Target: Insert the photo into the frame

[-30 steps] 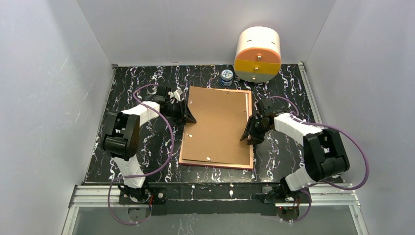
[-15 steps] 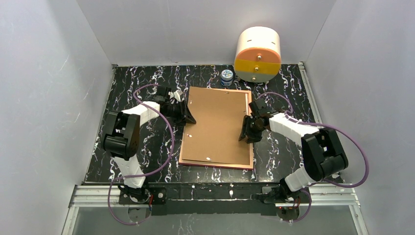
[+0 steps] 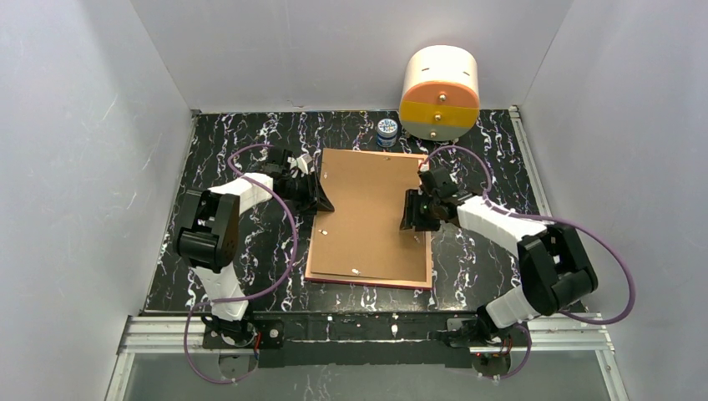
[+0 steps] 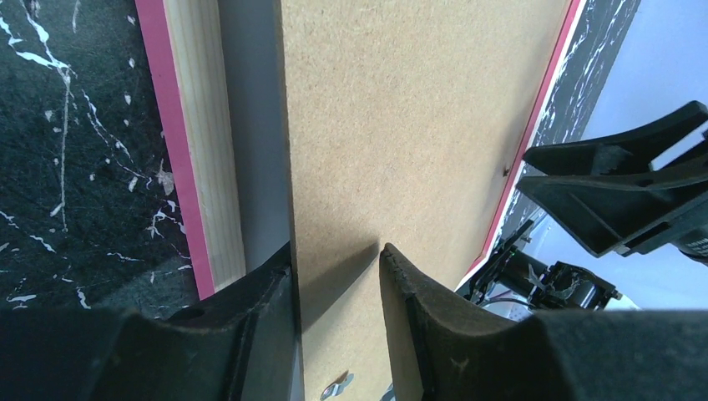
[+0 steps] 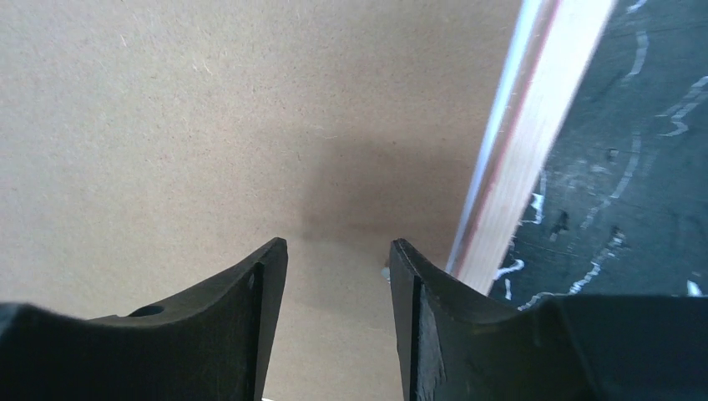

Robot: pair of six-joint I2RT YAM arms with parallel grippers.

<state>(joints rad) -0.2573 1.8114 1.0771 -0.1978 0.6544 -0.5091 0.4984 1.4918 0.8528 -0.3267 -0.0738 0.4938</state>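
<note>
- The frame (image 4: 204, 125) lies face down in the middle of the black marbled table (image 3: 493, 142), tan back rim upward, pink edge at its outer side
- A brown backing board (image 3: 371, 217) lies over the frame, its left side raised and not yet within the rim, covering nearly all of it
- The photo itself cannot be made out; a pale strip (image 4: 250, 125) shows between board and rim, and whether it is the print I cannot tell
- Left gripper (image 4: 338, 263) is at the board's left edge, fingers apart; one finger (image 4: 417, 317) is over the board, the other at the board's edge; the board's left edge is held up between them
- Right gripper (image 5: 338, 251) is over the board just inside the right rim, fingers apart, holding nothing
- At the far edge stand a cream drum (image 3: 440, 92) and, beside it, a small blue jar (image 3: 386, 131), both clear of the frame
</note>
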